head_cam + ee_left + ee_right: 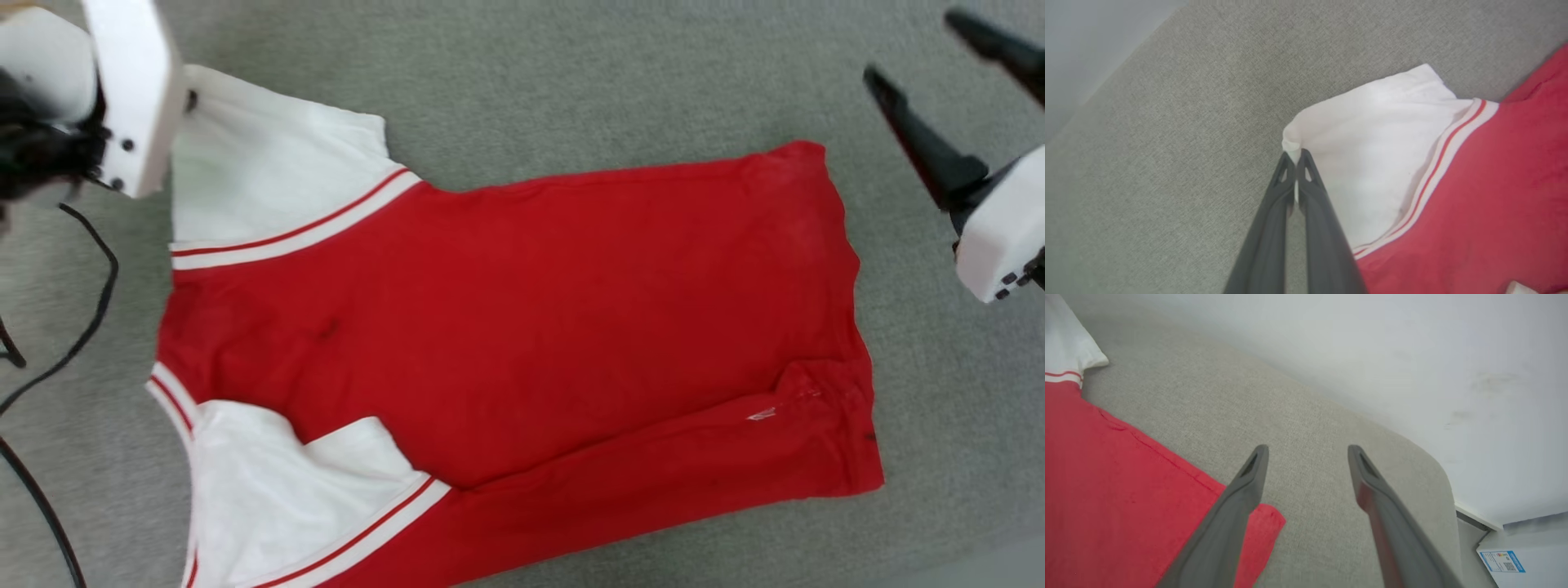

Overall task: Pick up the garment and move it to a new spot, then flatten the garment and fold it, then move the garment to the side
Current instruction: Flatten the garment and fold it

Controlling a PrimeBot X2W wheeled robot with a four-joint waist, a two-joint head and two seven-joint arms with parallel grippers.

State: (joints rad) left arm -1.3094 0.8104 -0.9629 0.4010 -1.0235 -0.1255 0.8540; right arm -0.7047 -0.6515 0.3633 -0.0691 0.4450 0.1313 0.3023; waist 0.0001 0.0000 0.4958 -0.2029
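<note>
The garment (506, 327), a red jersey shirt with white short sleeves and red-white striped trim, lies spread on the grey fabric surface (571, 73), plain red side up. Its near long edge is folded over in a strip. In the left wrist view my left gripper (1294, 157) is shut on the corner of the far white sleeve (1372, 143); in the head view its white housing (135, 90) hides the fingers at the upper left. My right gripper (939, 57) hovers open past the hem at the upper right, holding nothing. Its fingers (1249, 473) stand apart above the hem corner (1265, 518).
Black cables (73, 327) trail along the left edge of the head view. A pale wall (1412, 355) rises behind the surface's rounded far edge. A white box with a blue label (1502, 561) sits low at the right.
</note>
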